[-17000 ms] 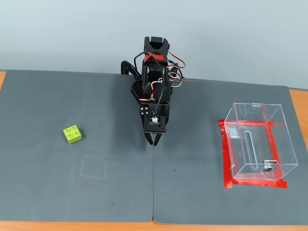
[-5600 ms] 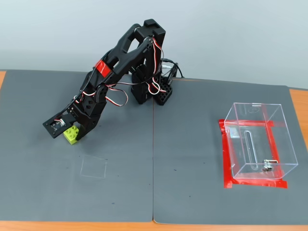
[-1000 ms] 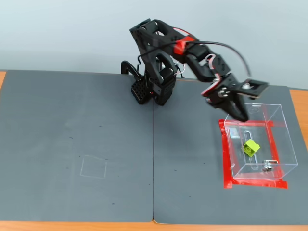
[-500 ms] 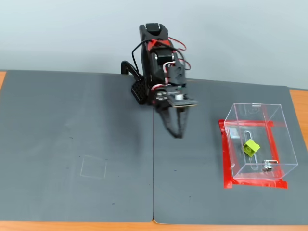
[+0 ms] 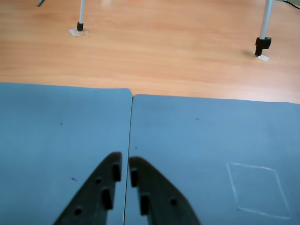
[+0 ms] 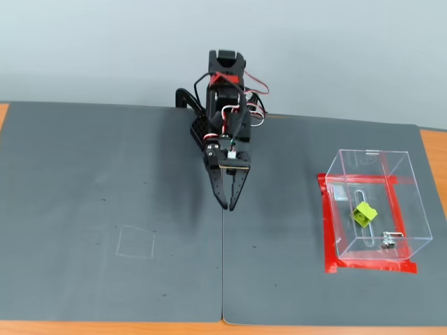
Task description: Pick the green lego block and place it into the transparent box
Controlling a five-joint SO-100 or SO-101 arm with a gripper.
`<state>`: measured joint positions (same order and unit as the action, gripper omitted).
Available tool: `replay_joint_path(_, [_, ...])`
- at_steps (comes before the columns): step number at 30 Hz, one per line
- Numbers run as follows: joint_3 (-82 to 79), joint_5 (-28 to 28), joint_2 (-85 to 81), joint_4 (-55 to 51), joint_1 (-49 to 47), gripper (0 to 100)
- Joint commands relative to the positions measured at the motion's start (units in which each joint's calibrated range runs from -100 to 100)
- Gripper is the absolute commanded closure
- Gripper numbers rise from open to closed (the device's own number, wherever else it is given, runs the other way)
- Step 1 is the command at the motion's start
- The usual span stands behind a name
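In the fixed view the green lego block (image 6: 364,213) lies tilted on the floor of the transparent box (image 6: 413,199), which stands on red tape (image 6: 327,237) at the right of the mat. My gripper (image 6: 228,204) is far to the left of the box, folded in front of the arm's base and pointing outward along the seam between the two mats. Its fingers are drawn together with nothing between them. The wrist view shows the gripper (image 5: 124,162) over bare mat, with only a thin slit between its black fingers (image 5: 108,183). Block and box are out of that view.
A faint chalk square (image 6: 136,242) is drawn on the left mat and also shows in the wrist view as a chalk square (image 5: 258,190). The arm's base (image 6: 207,131) sits at the mat's back edge. Beyond the mat, two stand legs (image 5: 263,33) rest on the wooden table (image 5: 164,51).
The arm has swung left from above the box back to the centre and folded in. The fingers have come together. The block stays lying in the box.
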<state>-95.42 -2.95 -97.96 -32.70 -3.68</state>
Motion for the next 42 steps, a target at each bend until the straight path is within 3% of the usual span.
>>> replay_joint_path(1, [-1.96, 0.22, -1.45, -0.20, 0.89, 98])
replay_joint_path(10, [-4.49, 0.22, -1.53, -1.24, 4.24, 98])
replay_joint_path(18, [-4.49, 3.19, -1.53, -16.78, 4.47, 98])
replay_joint_path(42, [-4.49, 2.36, -1.36, -18.08, 4.54, 98])
